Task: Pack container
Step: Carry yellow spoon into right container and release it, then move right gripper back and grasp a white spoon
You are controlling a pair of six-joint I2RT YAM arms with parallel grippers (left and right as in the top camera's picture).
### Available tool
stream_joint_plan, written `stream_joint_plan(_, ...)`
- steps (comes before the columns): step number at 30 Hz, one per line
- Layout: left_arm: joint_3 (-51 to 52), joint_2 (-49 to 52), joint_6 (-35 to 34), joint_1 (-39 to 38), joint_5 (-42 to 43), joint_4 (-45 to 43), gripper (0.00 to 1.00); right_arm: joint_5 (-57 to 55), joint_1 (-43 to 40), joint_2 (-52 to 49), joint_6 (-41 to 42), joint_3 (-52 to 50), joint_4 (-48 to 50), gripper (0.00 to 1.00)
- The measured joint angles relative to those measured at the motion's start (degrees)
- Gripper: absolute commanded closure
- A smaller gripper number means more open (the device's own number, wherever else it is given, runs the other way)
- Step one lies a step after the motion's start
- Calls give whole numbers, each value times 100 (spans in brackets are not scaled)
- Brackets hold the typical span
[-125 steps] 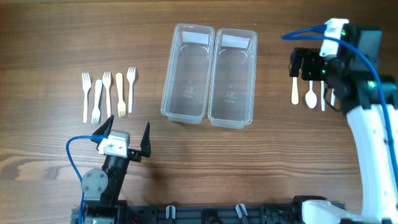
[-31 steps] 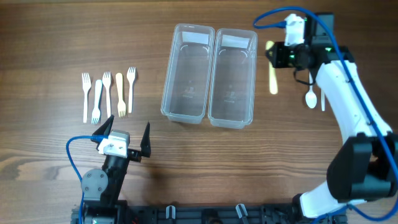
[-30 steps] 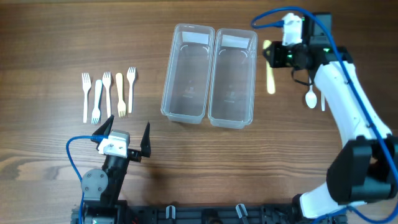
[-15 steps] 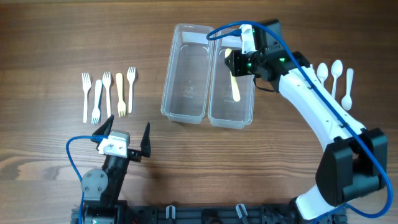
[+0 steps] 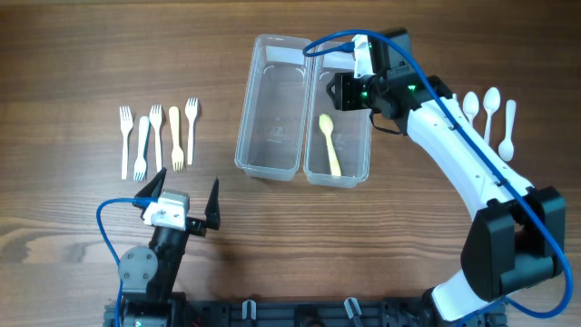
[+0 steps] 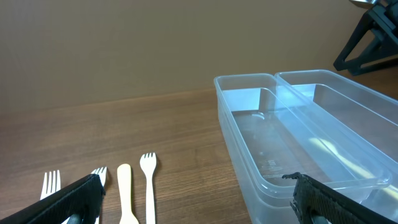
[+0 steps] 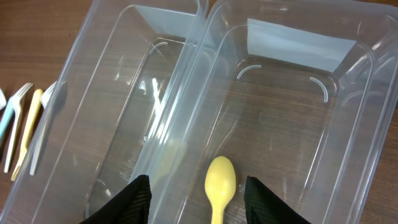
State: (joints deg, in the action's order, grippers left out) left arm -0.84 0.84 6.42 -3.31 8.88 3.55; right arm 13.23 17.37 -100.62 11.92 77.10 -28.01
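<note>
I see my right pincer (image 5: 346, 93) released above the right-hand clear container (image 5: 357, 150), where the yellow spoon (image 5: 329, 143) lies loose on its floor. My left pincer (image 5: 185, 194) is parted and empty, near the forks (image 5: 156, 136) on the wooden surface (image 5: 73, 54)

In your right wrist view the yellow spoon (image 7: 220, 180) runs off the 6 o'clock edge, so only its bowl shows. Only the two fingertips of the right end effector (image 7: 198, 182) show there. The forks (image 7: 26, 134) are clipped at 9 o'clock.

In the left wrist view the forks (image 6: 124, 193) are cut off at 6 o'clock. The left end effector (image 6: 198, 180) shows only at the 5 and 7 o'clock corners.

Overhead, at 3 o'clock, the right arm (image 5: 454, 150) covers part of the white spoons (image 5: 491, 98).
</note>
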Motion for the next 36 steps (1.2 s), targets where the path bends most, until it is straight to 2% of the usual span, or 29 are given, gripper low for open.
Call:
stream_joint_plan(6, 0, 0, 0, 0, 0, 0, 0, -452, -151, 516, -72, -7, -544, 52)
stream_joint_plan(7, 0, 0, 0, 0, 0, 0, 0, -535, -192, 625, -138, -7, -638, 49)
stream_joint_plan(11, 0, 0, 0, 0, 0, 0, 0, -1869, -745, 1598, -470, 2, -1899, 47)
stream_joint_plan(15, 0, 0, 0, 0, -2, 0, 0, -2673, -1320, 1672, -697, -28, -2479, 46)
stream_joint_plan(18, 0, 0, 0, 0, 0, 0, 0, -2857, -1657, 1650, -772, -188, -2376, 46)
stream_joint_plan(20, 0, 0, 0, 0, 0, 0, 0, -2855, -1928, 1646, -800, -450, -2028, 46)
stream_joint_plan(22, 0, 0, 0, 0, 0, 0, 0, -2830, -2157, 1635, -820, -684, -1799, 41)
stream_joint_plan(27, 0, 0, 0, 0, 0, 0, 0, -2573, -2761, 1628, -859, -1377, -1093, 39)
stream_joint_plan(36, 0, 0, 0, 0, 0, 0, 0, -1663, -2935, 1045, -931, -1777, -188, 38)
